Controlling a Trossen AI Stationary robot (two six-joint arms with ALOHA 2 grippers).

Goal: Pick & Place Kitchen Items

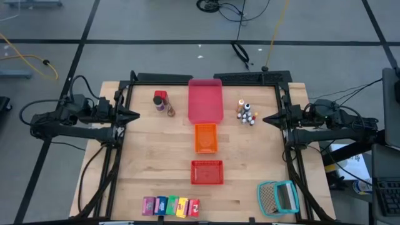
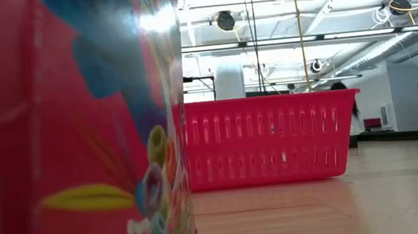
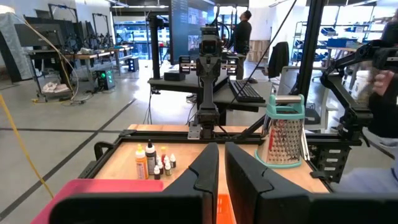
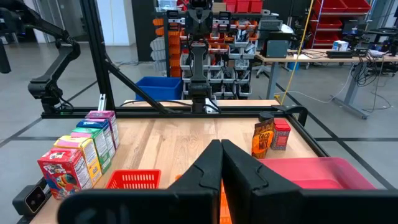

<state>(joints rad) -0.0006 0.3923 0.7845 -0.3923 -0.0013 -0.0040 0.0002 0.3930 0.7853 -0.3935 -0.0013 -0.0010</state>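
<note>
- Both claws wait at the table's side edges: left gripper and right gripper, each with fingers together, holding nothing.
- Small bottles stand near the right gripper.
- Red container stands beside the pink tray.
- Cartons line the front edge.

A red carton, cut off, blocks the low view's left half.
</note>
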